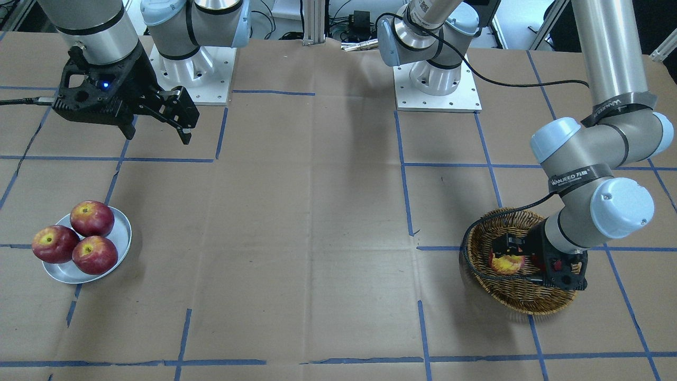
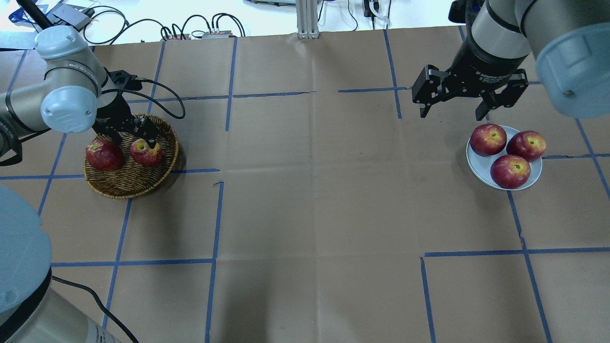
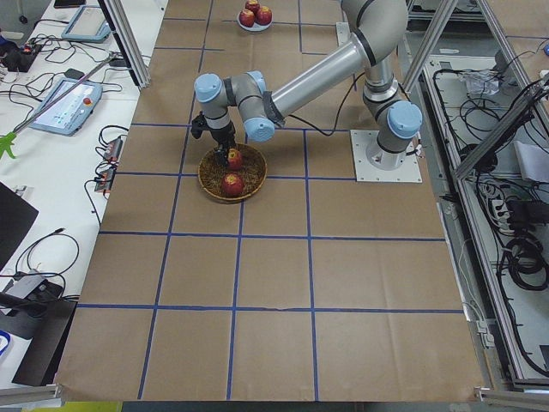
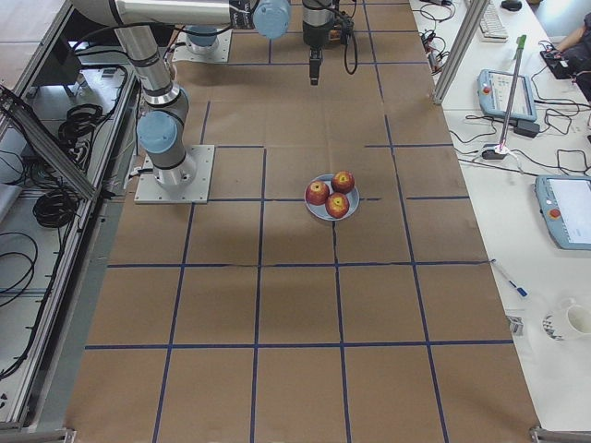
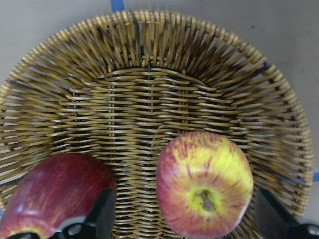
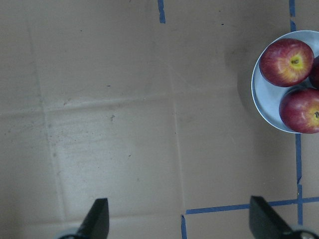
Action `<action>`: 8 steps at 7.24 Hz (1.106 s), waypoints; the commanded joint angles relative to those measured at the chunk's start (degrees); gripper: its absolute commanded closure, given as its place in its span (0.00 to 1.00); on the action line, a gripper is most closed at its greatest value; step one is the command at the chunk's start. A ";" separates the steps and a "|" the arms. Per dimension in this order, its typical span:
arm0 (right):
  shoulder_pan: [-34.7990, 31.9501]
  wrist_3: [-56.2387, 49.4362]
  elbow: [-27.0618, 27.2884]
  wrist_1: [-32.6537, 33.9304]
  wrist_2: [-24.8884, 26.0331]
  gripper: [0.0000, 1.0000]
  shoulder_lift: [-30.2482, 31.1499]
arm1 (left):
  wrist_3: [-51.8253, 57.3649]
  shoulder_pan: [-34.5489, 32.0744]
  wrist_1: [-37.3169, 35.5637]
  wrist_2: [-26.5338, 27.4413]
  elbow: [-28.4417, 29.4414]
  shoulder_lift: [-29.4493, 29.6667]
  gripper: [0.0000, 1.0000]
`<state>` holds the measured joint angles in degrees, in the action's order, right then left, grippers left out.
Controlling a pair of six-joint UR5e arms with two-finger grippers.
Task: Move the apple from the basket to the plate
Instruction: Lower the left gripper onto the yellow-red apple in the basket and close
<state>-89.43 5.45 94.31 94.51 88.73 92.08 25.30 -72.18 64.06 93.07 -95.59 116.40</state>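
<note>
left gripper (image 5: 183, 211) spread open low in the basket (image 5: 149, 74), the apple (image 5: 204, 191) between its jaws

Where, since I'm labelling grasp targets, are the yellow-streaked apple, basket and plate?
apple (image 5: 204, 185), left wrist view, middle of its yellow-red skin.
basket (image 5: 149, 35), left wrist view, bare woven wall.
plate (image 1: 122, 235), front-facing view, bare rim.

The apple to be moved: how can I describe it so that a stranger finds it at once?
Look for the wicker basket at the robot's left. Two apples lie in it; yours is the paler apple with yellow patches, not the dark red apple.
</note>
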 commanded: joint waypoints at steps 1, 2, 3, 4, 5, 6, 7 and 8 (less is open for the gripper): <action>-0.04 0.00 0.00 -0.03 -0.05 0.00 0.03 | -0.77 -0.06 -0.07 -1.66 -0.12 1.89 0.01; -0.04 0.00 0.00 -0.03 0.04 0.00 0.03 | -0.69 -0.06 -0.07 -1.57 -0.21 2.77 0.01; -0.04 0.00 0.00 0.06 -0.05 0.00 0.03 | -0.60 -0.06 -0.07 -1.40 -0.21 3.04 0.07; -0.04 0.00 0.00 0.06 0.04 0.00 0.03 | -0.68 -0.15 0.19 -1.14 -0.21 3.21 0.25; -0.04 0.00 0.00 0.06 0.04 0.00 0.03 | -0.69 -0.15 0.36 -0.87 -0.12 3.22 0.35; -0.04 0.00 0.00 -0.03 -0.05 0.00 0.03 | -0.77 -0.50 1.06 -0.61 0.31 1.48 0.36; -0.04 0.00 0.00 0.06 -0.05 0.00 0.03 | -2.86 -1.03 3.94 -0.52 2.06 -0.89 0.36; 0.04 -0.09 0.00 0.06 -0.05 0.00 -0.06 | -7.15 -2.34 5.01 -0.78 2.77 -4.22 0.36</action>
<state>-89.46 5.43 94.31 94.55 88.69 92.10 22.06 -73.32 67.26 92.41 -93.98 115.67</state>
